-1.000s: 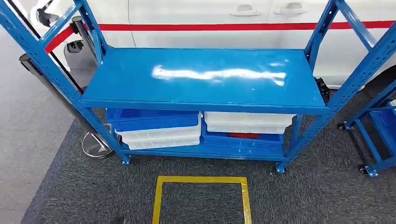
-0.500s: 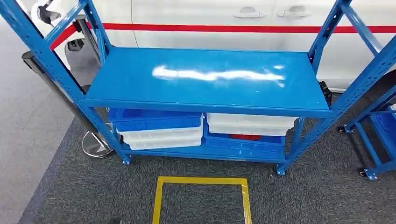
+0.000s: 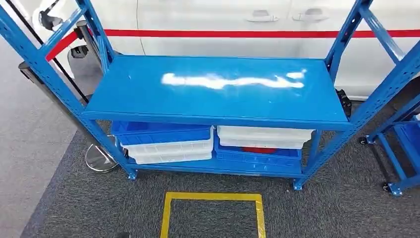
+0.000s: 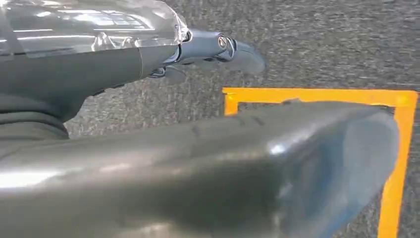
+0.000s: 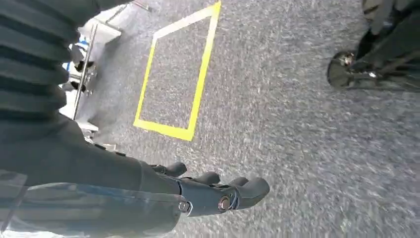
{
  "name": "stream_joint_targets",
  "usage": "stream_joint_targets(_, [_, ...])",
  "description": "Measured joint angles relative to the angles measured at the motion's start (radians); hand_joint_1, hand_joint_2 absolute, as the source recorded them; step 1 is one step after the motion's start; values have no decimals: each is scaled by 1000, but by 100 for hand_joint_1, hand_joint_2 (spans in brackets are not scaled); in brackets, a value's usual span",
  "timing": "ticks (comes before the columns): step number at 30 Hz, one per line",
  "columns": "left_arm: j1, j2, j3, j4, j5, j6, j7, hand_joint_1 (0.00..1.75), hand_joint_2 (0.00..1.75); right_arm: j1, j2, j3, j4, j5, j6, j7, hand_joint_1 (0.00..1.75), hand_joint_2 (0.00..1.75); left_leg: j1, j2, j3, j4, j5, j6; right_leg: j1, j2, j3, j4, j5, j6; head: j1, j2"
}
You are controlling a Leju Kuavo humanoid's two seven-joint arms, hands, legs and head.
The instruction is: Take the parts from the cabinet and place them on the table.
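Note:
A blue metal cabinet rack [image 3: 218, 89] stands straight ahead in the head view, its upper shelf bare and shiny. On its bottom shelf sit a blue bin [image 3: 163, 134] stacked on a white bin [image 3: 168, 151] at the left. At the right a white bin [image 3: 265, 136] rests on a blue bin [image 3: 257, 156], with something red [image 3: 258, 149] showing between them. My left hand [image 4: 213, 49] hangs over the carpet with its fingers extended, holding nothing. My right hand [image 5: 218, 193] also hangs over the carpet, fingers loosely apart and empty.
A yellow taped square [image 3: 213, 197] marks the grey carpet in front of the rack. A white vehicle and a red barrier belt stand behind it. A stanchion base [image 3: 99, 158] sits by the rack's left leg, and another blue wheeled rack [image 3: 401, 148] is at the right.
The whole head picture has shifted slightly, so the camera moved; the rack sits a little lower in view. Nothing on the shelves has moved.

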Motion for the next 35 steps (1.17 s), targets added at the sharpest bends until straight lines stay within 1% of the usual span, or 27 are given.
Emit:
stream_joint_targets(2, [-1, 0, 0, 0, 0, 5, 3, 0, 0, -1, 0, 0, 0, 3, 0, 0, 0, 175, -2, -2, -1, -2, -4, 8, -2, -3, 6, -12, -1, 12, 0, 0])
stream_joint_targets(3, [-2, 0, 0, 0, 1, 6, 3, 0, 0, -7, 0, 0, 0, 3, 0, 0, 0, 175, 4, -2, 11, -21, -1, 14, 5, -3, 17, -18, -3, 21, 0, 0])
stream_joint_targets(4, [2, -2, 0, 0, 1, 6, 4, 0, 0, -5, -1, 0, 0, 3, 0, 0, 0, 175, 8, 1, 25, -35, 4, 18, 0, -3, 19, -2, -16, 23, 0, 0])
stream_joint_targets(5, [2, -2, 0, 0, 1, 7, 4, 0, 0, -3, -1, 0, 0, 3, 0, 0, 0, 175, 10, 1, 29, -41, 4, 24, 2, -3, -6, 43, -44, 22, 0, 0])
stream_joint_targets(6, [1, -2, 0, 0, 1, 9, 4, 0, 0, -4, -1, 0, 0, 3, 0, 0, 0, 175, 10, 1, 28, -41, 3, 27, 2, -3, -52, 126, -84, 22, 0, 0])
stream_joint_targets(7, [0, -2, 0, 0, 1, 9, 5, 0, 0, -4, -1, 0, 0, 3, 0, 0, 0, 175, 8, 1, 29, -40, 0, 30, 1, -3, -97, 205, -116, 24, 1, 0])
stream_joint_targets(8, [0, -2, 0, 0, 1, 9, 5, 0, 0, -3, -1, 0, 0, 3, 0, 0, 0, 175, 6, 1, 29, -38, -3, 32, 1, -3, -138, 270, -133, 27, 1, 0])
stream_joint_targets(9, [1, -2, 0, 0, 1, 9, 5, 0, 0, -1, -1, 0, 0, 3, 0, 0, 0, 175, 5, 0, 30, -36, -6, 32, 1, -3, -159, 293, -123, 28, 0, 0])
stream_joint_targets(10, [1, -2, 0, 0, 1, 10, 6, 0, 0, 0, -1, 0, 0, 3, 0, 1, 0, 175, 5, -1, 34, -33, -10, 32, 1, -3, -153, 263, -85, 29, 0, 0])
stream_joint_targets(11, [2, -3, 0, 0, 1, 12, 6, 0, 0, 1, -2, 0, 0, 6, 0, 4, 0, 175, 7, -1, 38, -27, -16, 32, -4, -3, -127, 195, -34, 37, 0, 0])
stream_joint_targets(12, [3, -3, 0, 0, 1, 13, 6, 0, 0, 1, -4, 0, 0, 8, -3, 5, 0, 0, 8, -3, 39, -19, -22, 30, -10, -4, -93, 116, 13, 49, 1, 0])
stream_joint_targets(13, [2, -3, 0, 0, 1, 15, 6, 0, 0, 1, -4, 0, 0, 8, -9, 5, 0, 0, 8, -3, 36, -4, -34, 25, -21, -4, -58, 29, 48, 62, 1, 0])
stream_joint_targets(14, [2, 1, 0, 0, 3, 19, 7, 0, 0, 1, 0, 0, 1, 8, -10, 5, 0, 0, 0, -6, 26, 13, -46, 16, -16, 3, -56, 22, 24, 61, 1, 0])
stream_joint_targets(15, [2, 0, 0, 0, 3, 21, 9, 0, 0, -1, 0, 0, 0, 8, -11, 5, 0, 0, 0, -5, 26, 16, -52, 18, -16, 8, -57, 26, 31, 22, 0, 0])
stream_joint_targets(16, [2, 0, 0, 0, 3, 23, 10, 0, 0, -1, 0, 0, 0, 9, -11, 5, 0, 0, -2, -5, 28, 15, -52, 14, -15, 8, -56, 25, 31, 33, 0, 0])
stream_joint_targets(17, [2, 0, 0, 0, 3, 24, 13, 0, 0, -1, 0, 0, 0, 10, -12, 5, 0, 0, -1, -5, 29, 12, -49, 10, -11, 8, -54, 25, 29, 28, 0, 0])
stream_joint_targets(20, [2, 0, 1, 0, 4, 26, 30, 0, 0, -1, -2, 0, 0, 13, -14, 5, 0, 0, 0, -5, 33, 8, -48, 8, -9, 8, -55, 25, 29, 24, 0, 0])
stream_joint_targets(23, [2, 0, 1, 0, 4, 27, 34, 0, 0, -1, -2, 0, 0, 14, -14, 5, 0, 0, 0, -5, 34, 6, -49, 5, -9, 8, -54, 25, 28, 21, 0, 0])
stream_joint_targets(24, [2, 0, 1, 0, 4, 28, 35, 0, 175, -1, -2, 0, 0, 14, -14, 5, 0, 0, 0, -5, 35, 5, -48, 5, -9, 8, -54, 25, 27, 21, 0, 0])
stream_joint_targets(28, [2, -1, 1, 0, 4, 35, 51, 0, 175, -1, -2, 0, 0, 16, -14, 5, 0, 0, 0, -5, 35, 4, -49, 4, -7, 8, -54, 25, 27, 19, 0, 0])
stream_joint_targets(29, [2, -2, 1, 0, 5, 36, 51, 0, 175, -1, -2, 0, 0, 17, -14, 5, 0, 175, 0, -5, 35, 4, -49, 4, -7, 8, -54, 25, 27, 19, 0, 0])
stream_joint_targets(33, [4, -2, 8, 0, 19, 49, 51, 0, 175, 2, -3, 7, -1, 9, -14, 2, 0, 175, 0, -5, 35, 4, -49, 4, -7, 8, -53, 24, 27, 19, 0, 0])
stream_joint_targets(35, [10, -2, 20, -5, 10, 44, 63, 0, 175, 8, -7, 40, -7, -29, -11, -2, 0, 175, 0, -5, 35, 4, -49, 4, -7, 8, -53, 23, 27, 20, 0, 0])
